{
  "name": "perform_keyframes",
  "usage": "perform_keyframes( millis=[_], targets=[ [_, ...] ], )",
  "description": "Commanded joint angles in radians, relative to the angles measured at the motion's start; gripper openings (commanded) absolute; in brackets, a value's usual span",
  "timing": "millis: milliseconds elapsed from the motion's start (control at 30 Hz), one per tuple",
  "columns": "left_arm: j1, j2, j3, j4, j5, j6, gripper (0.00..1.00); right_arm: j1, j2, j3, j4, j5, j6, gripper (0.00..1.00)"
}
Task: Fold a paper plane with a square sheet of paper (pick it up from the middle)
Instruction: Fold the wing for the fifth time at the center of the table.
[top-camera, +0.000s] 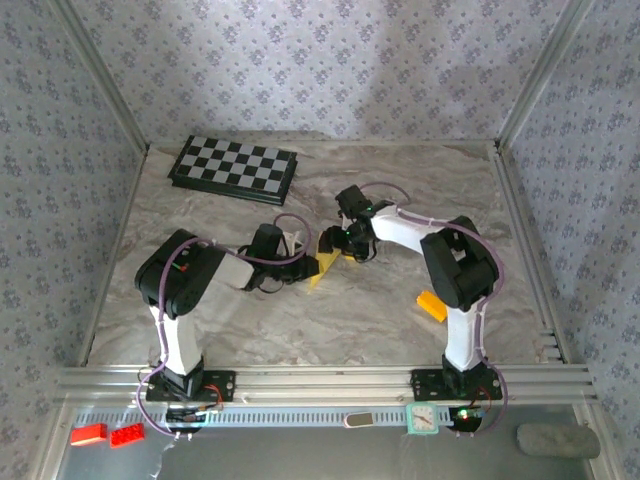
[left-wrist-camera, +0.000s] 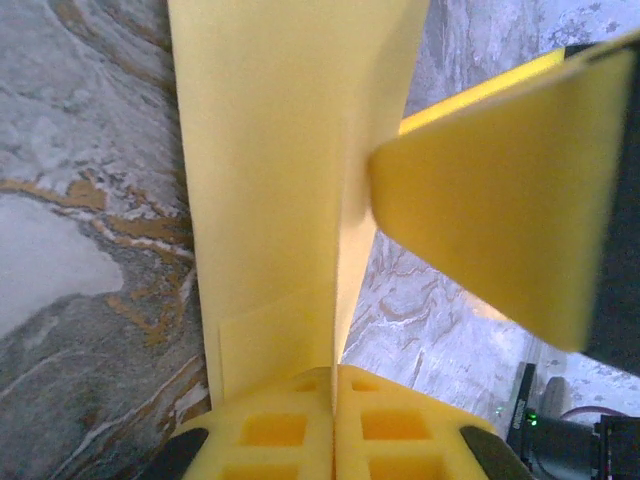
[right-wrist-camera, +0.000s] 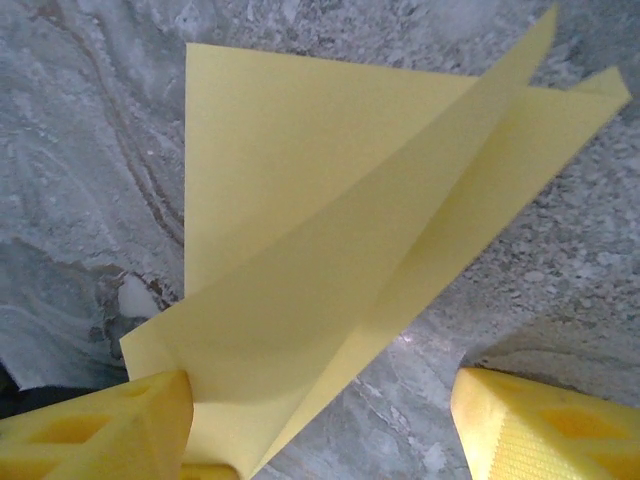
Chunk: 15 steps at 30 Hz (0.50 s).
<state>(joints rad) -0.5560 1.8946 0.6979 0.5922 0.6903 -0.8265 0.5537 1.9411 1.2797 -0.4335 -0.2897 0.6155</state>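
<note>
Lifted off the table (top-camera: 330, 330) near its middle, between the two arms: the square sheet of paper (top-camera: 322, 270), creased rather than flat. From the right wrist, shows as two or three overlapping layers running out to sharp corners, with one long fold down the length. From the left wrist, stands on edge as a tall yellow band rising from the pads.

Clamped at its lower edge by the left gripper (left-wrist-camera: 333, 425), pads pressed together on the fold with no gap between them. Flanked by the right gripper (right-wrist-camera: 320, 435), jaws spread wide; brushes or lies just beside one finger (right-wrist-camera: 100, 430), well apart from the other, so nothing gripped there.

Judged about midway: sheet picked up, a centre crease and at least one slanted fold made. Not yet a narrow, symmetric paper plane; probably wing folds to come, plus pressing the creases sharp.

Farther out, untouched: the checkerboard (top-camera: 235, 168) at the far left of the table, and an orange-yellow block (top-camera: 432, 305) beside the right arm.
</note>
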Motion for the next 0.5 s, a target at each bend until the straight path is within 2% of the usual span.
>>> perform_keyframes(
  millis=[0, 133, 300, 467],
  targets=[
    [0.025, 0.074, -0.031, -0.089, -0.067, -0.027, 0.05, -0.039, -0.092, -0.105, 0.125, -0.064, -0.016, 0.72],
    [0.033, 0.082, -0.027, -0.082, -0.047, -0.055, 0.03, -0.081, -0.185, -0.216, 0.262, -0.166, -0.049, 0.72],
    [0.038, 0.086, -0.020, -0.080, -0.034, -0.075, 0.02, -0.108, -0.216, -0.325, 0.470, -0.325, -0.023, 0.66],
    [0.041, 0.084, -0.023, -0.081, -0.031, -0.082, 0.02, -0.097, -0.163, -0.334, 0.584, -0.406, 0.027, 0.52]
  ],
)
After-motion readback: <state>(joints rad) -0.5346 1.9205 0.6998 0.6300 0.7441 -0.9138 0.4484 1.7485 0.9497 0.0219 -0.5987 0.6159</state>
